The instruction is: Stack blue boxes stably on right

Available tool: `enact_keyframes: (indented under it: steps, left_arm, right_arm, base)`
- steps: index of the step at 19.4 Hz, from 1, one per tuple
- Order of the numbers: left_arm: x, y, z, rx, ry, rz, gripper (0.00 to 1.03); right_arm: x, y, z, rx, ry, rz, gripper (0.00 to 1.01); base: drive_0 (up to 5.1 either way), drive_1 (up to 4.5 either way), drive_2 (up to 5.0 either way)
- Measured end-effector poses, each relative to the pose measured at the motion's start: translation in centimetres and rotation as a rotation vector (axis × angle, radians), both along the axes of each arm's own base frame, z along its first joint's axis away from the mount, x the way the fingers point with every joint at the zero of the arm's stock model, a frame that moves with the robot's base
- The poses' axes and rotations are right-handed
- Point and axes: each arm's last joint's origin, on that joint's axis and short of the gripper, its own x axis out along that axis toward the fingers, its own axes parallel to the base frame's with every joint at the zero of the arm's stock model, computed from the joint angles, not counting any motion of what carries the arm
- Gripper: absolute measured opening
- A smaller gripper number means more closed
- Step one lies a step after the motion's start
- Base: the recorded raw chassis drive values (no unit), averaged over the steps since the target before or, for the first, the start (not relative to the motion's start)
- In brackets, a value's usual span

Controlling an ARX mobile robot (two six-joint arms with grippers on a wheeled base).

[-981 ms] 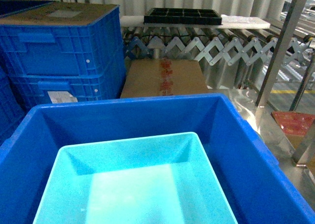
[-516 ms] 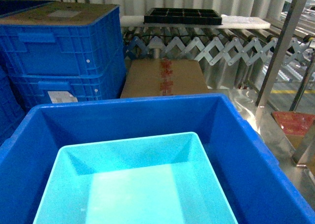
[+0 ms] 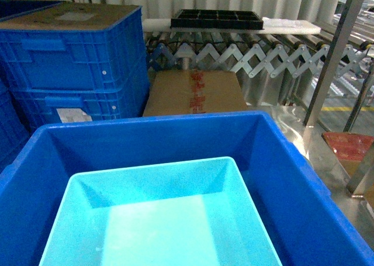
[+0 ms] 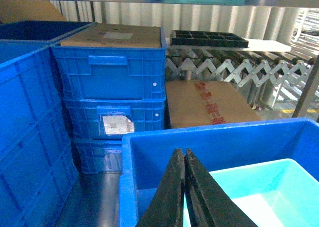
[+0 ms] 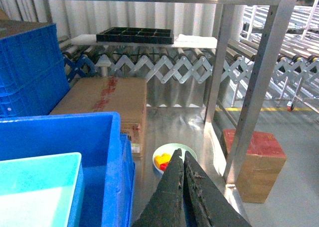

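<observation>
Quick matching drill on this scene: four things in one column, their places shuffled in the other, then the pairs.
1. turquoise tub
2. black tray
3. cardboard carton
4. plate

a. on the roller conveyor
b. inside the dark blue tub
c. on the floor right of the tubs
d. between conveyor and tubs

Pairs: 1-b, 2-a, 3-d, 4-c

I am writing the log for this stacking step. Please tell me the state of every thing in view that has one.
light turquoise box: nested inside the dark blue box, open top, empty
dark blue box: upright, holds the turquoise one
left pincer: shut, holds nothing
right pincer: shut, holds nothing
cardboard carton: closed, red tape
</observation>
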Motion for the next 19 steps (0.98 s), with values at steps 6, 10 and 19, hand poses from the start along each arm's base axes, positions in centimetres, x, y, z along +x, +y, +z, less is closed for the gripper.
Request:
enact_keyframes:
  steps: [6, 10, 19]
  left_arm:
    - [-1.6, 0.0, -0.4, 0.0, 0.013, 0.001, 0.02]
    - [-1.6, 0.0, -0.4, 0.003, 0.015, 0.002, 0.17]
    - [-1.6, 0.0, -0.4, 0.004, 0.014, 0.0, 0.98]
  right_arm:
    - [-1.2, 0.0, -0.5, 0.0, 0.036, 0.0, 0.02]
    - [-1.7, 0.0, -0.4, -0.003, 0.008, 0.0, 0.09]
    - [-1.7, 0.0, -0.4, -0.003, 0.009, 0.0, 0.98]
  base:
    - [0.0, 0.0, 0.0]
    - [0.0, 0.0, 0.0]
    - [0.0, 0.0, 0.0]
